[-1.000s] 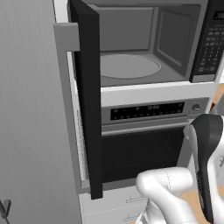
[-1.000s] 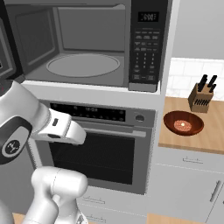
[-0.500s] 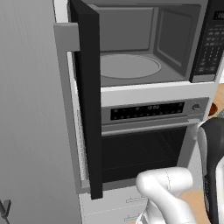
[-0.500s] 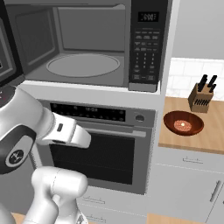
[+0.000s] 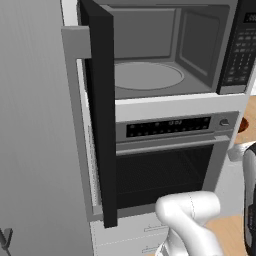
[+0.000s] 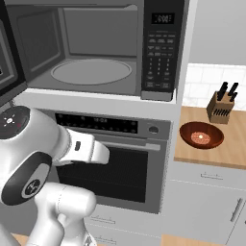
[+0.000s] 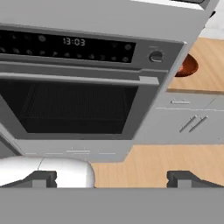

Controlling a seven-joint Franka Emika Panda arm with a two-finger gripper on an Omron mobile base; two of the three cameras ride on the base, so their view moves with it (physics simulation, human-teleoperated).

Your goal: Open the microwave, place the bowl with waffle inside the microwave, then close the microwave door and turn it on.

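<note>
The microwave point(image 5: 150, 35) stands open, its grey cavity and round glass turntable point(image 6: 91, 71) bare, the black keypad point(image 6: 161, 48) to the right. The microwave door point(image 5: 102, 125) is swung out to the left, edge-on in the left base view. The bowl with waffle point(image 6: 201, 135), reddish-brown with an orange waffle in it, rests on the wooden counter point(image 6: 233, 144) right of the oven column. In the hand view its rim point(image 7: 188, 65) peeks past the oven's edge. My gripper point(image 7: 116, 178) is open and empty, low in front of the oven, well short of the bowl.
A steel oven point(image 6: 110, 170) with a bar handle point(image 7: 78, 79) sits directly under the microwave. A knife block point(image 6: 221, 108) stands behind the bowl. Cabinet drawers point(image 6: 206, 192) lie under the counter. A tall grey panel point(image 5: 35, 125) fills the left.
The arm has swung down and to the right: its elbow slid toward the right edge of the left base view and sank lower and slightly right in the right base view. The jaws stayed open.
</note>
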